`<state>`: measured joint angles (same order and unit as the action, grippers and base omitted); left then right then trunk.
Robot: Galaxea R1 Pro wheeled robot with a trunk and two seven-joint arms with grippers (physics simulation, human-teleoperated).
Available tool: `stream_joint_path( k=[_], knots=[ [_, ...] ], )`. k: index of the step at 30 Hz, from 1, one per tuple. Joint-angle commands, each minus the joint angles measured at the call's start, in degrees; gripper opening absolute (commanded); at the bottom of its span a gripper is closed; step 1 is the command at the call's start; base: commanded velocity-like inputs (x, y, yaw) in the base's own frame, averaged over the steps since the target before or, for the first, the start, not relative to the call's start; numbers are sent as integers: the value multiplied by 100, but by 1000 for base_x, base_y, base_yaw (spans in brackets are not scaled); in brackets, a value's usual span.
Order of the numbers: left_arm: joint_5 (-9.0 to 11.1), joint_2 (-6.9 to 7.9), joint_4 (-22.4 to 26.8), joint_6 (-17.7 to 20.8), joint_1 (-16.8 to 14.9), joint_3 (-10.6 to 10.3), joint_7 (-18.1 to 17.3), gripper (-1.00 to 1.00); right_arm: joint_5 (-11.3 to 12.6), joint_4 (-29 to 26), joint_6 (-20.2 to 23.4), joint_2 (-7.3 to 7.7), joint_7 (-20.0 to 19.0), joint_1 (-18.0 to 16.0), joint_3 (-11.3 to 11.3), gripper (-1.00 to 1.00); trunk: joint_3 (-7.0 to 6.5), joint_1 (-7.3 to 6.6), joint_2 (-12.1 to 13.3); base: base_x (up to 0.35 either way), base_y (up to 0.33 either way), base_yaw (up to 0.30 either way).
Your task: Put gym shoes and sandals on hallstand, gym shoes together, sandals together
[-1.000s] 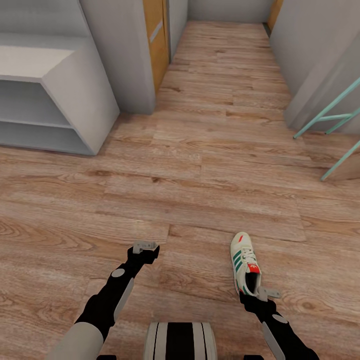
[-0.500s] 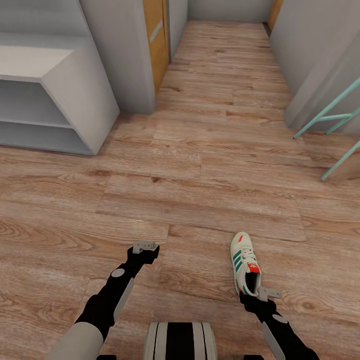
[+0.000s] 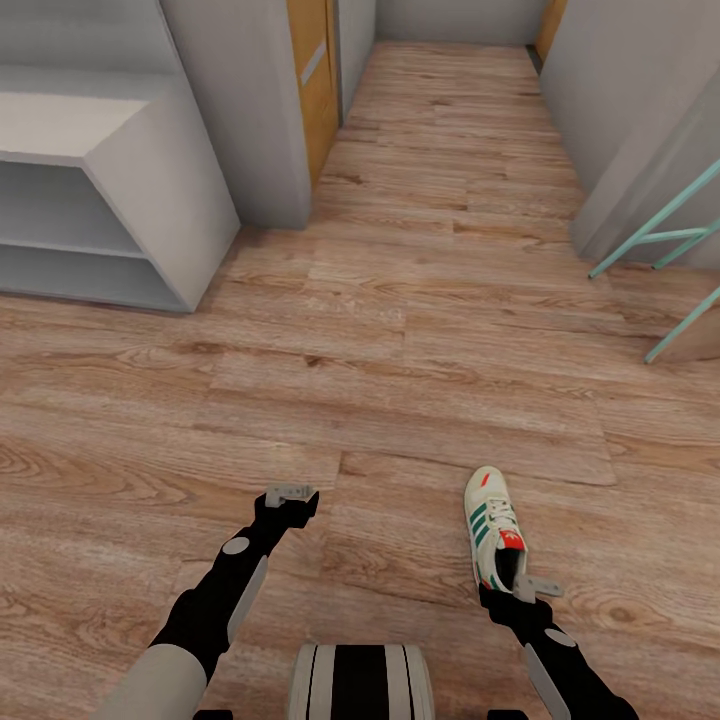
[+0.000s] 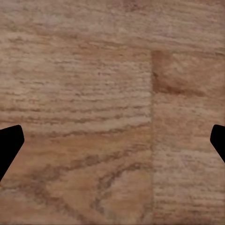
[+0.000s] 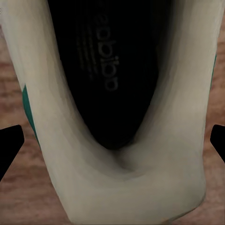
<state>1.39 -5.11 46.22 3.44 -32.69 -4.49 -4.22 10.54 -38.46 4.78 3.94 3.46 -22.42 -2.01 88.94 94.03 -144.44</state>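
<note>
Cream-white gym shoe on corridor floor, heel under right end effector; its fingers spread wide, holding nothing. Left end effector open, empty. Risk: a shallow heel pinch could slip or tip the shoe. Open floor ahead; white shelf unit far left.

Gym shoe on corridor floor

The gym shoe at lower right is cream-white with green side stripes, red-orange toe and tongue accents and a black lining. The corridor floor is light brown, grained wood plank. The shelf unit at upper left is pale grey-white, the door orange-tan, the rods at right mint-green.
</note>
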Motion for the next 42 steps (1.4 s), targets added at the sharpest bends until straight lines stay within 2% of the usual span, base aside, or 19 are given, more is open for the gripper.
stream_joint_path(
  k=[1, 42],
  knots=[
    [14, 0, 10, 35, 0, 4, -18, 100, 53, -12, 30, 2, 23, 1, 9, 100, 3, -1, -1, 5, 7, 0],
    [19, -22, 10, 28, 0, 1, -27, 100, 53, -12, 29, 2, 23, 1, 7, 100, 3, -1, -1, 13, 1, 0]
  ],
)
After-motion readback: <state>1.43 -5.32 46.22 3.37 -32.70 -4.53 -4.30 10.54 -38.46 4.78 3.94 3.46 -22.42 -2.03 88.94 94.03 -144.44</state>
